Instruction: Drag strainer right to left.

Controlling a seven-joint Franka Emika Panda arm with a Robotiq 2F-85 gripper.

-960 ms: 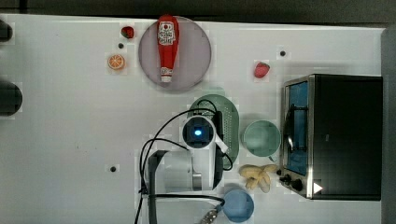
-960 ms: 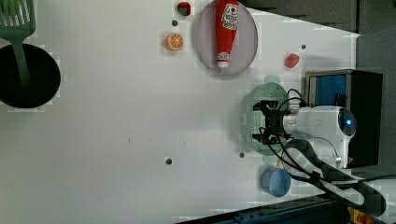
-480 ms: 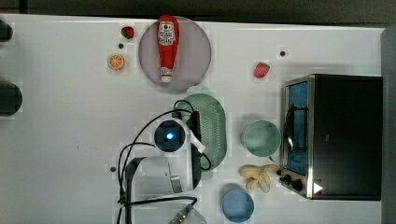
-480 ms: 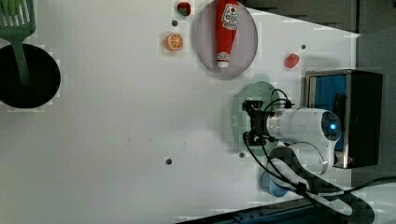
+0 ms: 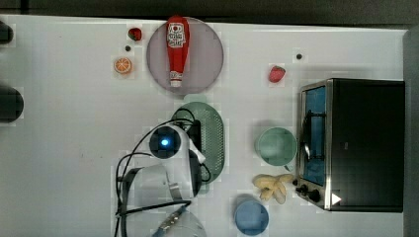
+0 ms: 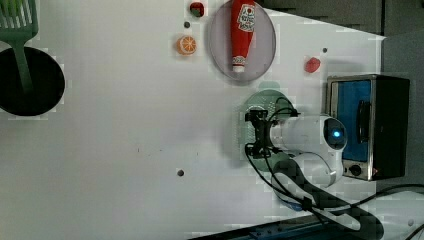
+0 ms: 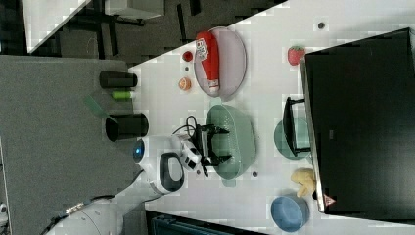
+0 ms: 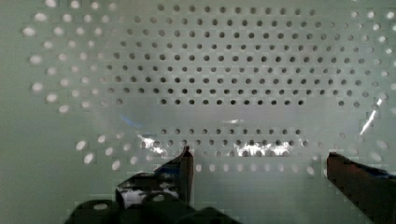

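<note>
Dragging is the step in hand, judging by how things lie: the fingers are spread wide and sunk inside the strainer, one dark tip on each side of the wrist view with the perforated floor between and beyond them. They pinch nothing. The gripper reaches into the strainer's hollow from the side of the arm, and in the right view its two prongs stand apart over the pale green basin.

The strainer lies on the white tabletop, directly under and around the fingers, its long axis running along the line between them. Beyond the strainer on the far side from the arm, in the top view's right, sits the green bowl, apart from the strainer's rim; the blue bowl and the bananas lie further off the same way. Just past one rounded end of the strainer is the grey plate carrying the ketchup bottle.

The next move, I judge, calls for keeping the fingers low against the inner wall and pushing steadily toward the top view's left, where the tabletop is open. The plate is near enough that the strainer's end could brush it if the path slants.
</note>
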